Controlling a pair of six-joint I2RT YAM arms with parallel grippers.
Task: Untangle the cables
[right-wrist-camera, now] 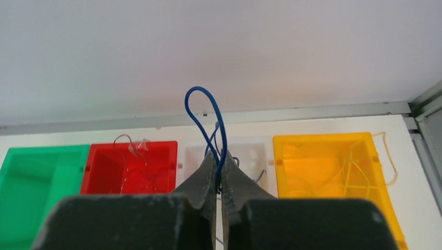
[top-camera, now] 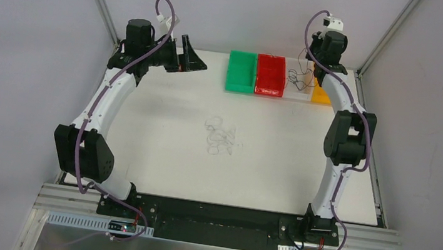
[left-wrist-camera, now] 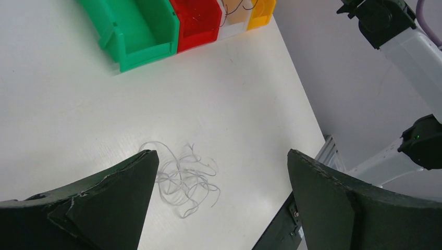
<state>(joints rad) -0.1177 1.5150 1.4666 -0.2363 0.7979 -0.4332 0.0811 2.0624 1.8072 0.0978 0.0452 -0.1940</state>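
Note:
A loose tangle of whitish-grey cables lies on the white table near its middle; it also shows in the left wrist view. My left gripper is open and empty, held high at the back left, far from the tangle. My right gripper is shut on a dark blue cable that loops up above the fingertips, over the clear bin. In the top view the right gripper hangs above the bins with thin cable ends dangling below it.
A row of bins stands at the table's back edge: green, red holding thin red wires, clear, and yellow holding yellow wires. One yellow wire hangs over the yellow bin's right side.

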